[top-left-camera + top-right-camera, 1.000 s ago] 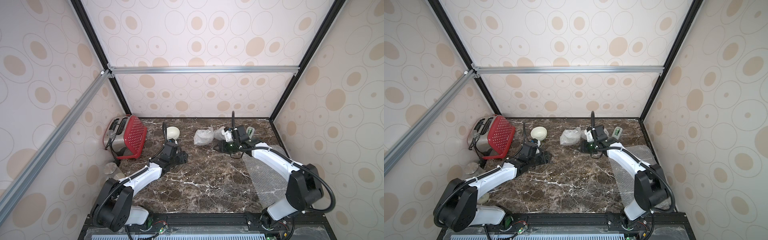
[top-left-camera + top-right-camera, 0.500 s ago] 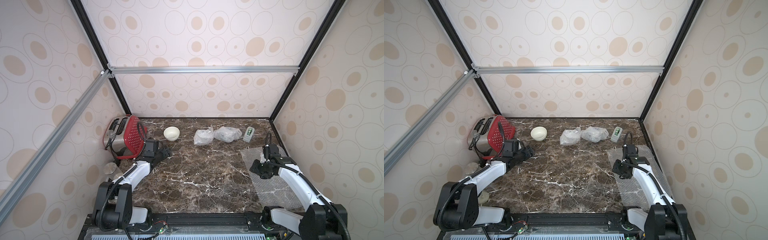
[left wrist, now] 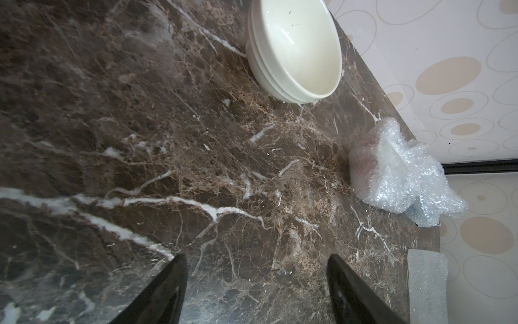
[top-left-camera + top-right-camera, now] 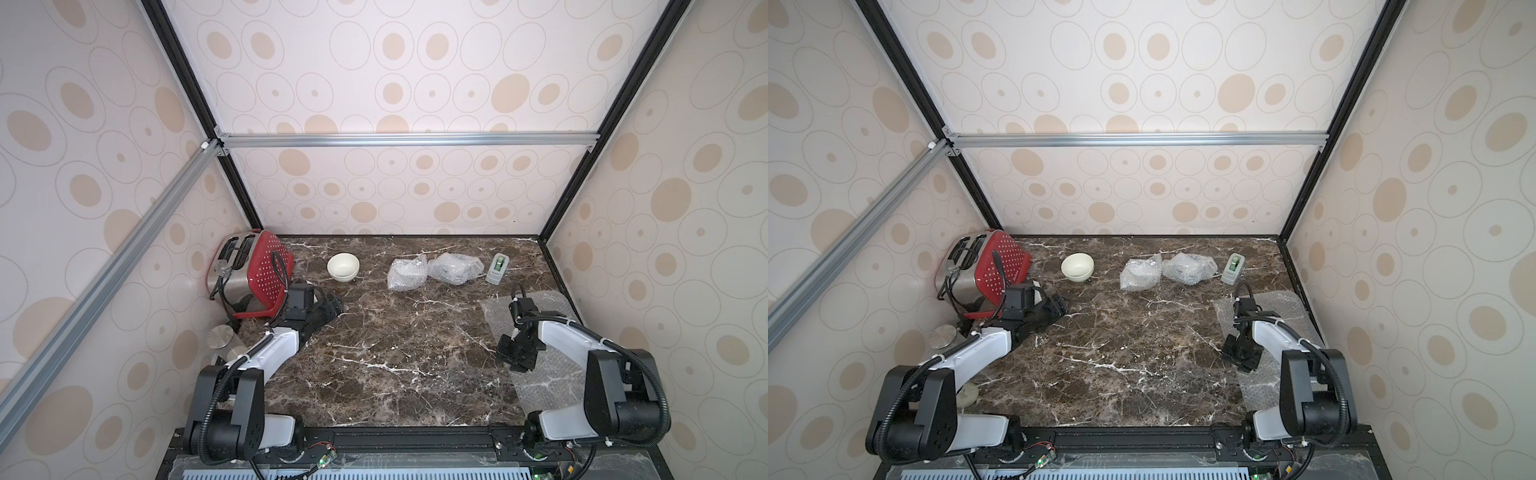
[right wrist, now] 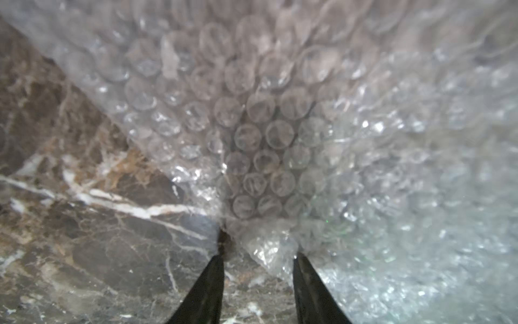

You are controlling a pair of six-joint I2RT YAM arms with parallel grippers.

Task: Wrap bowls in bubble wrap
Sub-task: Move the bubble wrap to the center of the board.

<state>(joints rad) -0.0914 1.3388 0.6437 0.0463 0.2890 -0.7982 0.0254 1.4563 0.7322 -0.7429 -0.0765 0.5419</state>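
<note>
Marble worktop [image 4: 374, 353] | right gripper [image 5: 259, 246] is straddling edge of flat bubble wrap [image 5: 280, 126], grip cannot be told | left gripper [image 3: 256, 256], released, is facing stacked bare bowls [image 3: 297, 47] ahead, nearer arm.

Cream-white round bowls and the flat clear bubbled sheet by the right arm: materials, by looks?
Cream-white round bowls: likely glazed ceramic. They look glossy and opaque, with thick rims and soft highlights. Flat clear bubbled sheet: thin translucent plastic film, with rows of round air cells and the dark marble-look tabletop showing through.
</note>
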